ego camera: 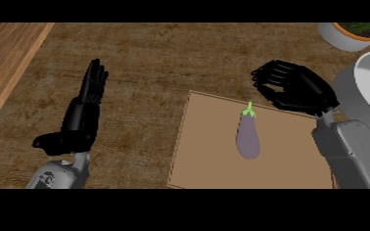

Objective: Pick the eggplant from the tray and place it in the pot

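Over on the left, the left hand (81, 112) rests on the counter (159, 58) with its fingers straight and together, pointing away from the robot, holding nothing and well apart from everything that matters here.

Moving right, the flat brown tray (209, 161) lies between the two hands, and on it the eggplant (248, 136) lies lengthwise, its green stem toward the far edge. It sits just below and to the left of the right hand, near it but not touched.

The right hand (296, 89) hovers at the tray's far right corner with its fingers curled inward, clasping nothing. To its right, at the view's edge, a pale curved rim shows, which I take to be the pot (354, 90); beyond the hand, in the far corner, a white bowl (338, 35) holds something green.

The eggplant looks light, fairly stiff, smooth and probably slick. I'd take it across the thick lower belly, not the narrow stem end.

No labels or writing show anywhere.
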`<state>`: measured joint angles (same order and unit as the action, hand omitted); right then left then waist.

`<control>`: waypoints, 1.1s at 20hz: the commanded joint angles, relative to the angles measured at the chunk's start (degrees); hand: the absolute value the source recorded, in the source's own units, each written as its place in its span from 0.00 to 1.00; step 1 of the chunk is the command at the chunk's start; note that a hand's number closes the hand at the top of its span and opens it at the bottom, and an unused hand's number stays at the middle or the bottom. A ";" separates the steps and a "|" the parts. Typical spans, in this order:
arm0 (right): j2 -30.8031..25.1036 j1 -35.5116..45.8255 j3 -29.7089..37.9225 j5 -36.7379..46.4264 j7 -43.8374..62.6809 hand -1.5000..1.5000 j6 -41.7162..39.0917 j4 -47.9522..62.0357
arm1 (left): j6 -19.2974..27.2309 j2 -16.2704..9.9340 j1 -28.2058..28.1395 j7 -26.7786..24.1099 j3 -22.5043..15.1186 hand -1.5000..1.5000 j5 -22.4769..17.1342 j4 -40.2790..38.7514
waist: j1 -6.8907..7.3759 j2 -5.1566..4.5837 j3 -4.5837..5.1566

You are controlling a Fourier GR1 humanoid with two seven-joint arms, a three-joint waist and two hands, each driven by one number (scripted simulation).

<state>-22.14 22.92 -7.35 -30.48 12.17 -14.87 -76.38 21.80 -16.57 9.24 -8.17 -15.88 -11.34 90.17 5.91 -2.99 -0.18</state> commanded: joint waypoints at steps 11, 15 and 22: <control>-13.32 10.22 -3.24 10.12 -20.69 0.00 -43.34 22.95 | -4.52 -2.42 8.73 6.46 6.14 0.50 -6.39 -2.01 | -0.83 0.90 -0.25; -13.07 17.07 -7.24 15.93 -21.37 0.00 -48.15 24.98 | -4.47 -2.46 10.39 7.85 6.17 0.50 -6.21 -2.91 | -0.40 0.99 -0.19; -8.60 23.33 -13.51 24.33 -25.29 0.00 -48.74 29.56 | -7.07 -4.30 8.51 7.44 8.04 0.50 -7.37 -2.72 | -1.15 1.64 -0.02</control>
<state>-32.60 41.88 -18.33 -10.32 -7.57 -56.38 -50.66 15.54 -20.29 18.47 -0.98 -8.41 -18.40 87.18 4.96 -1.67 -0.29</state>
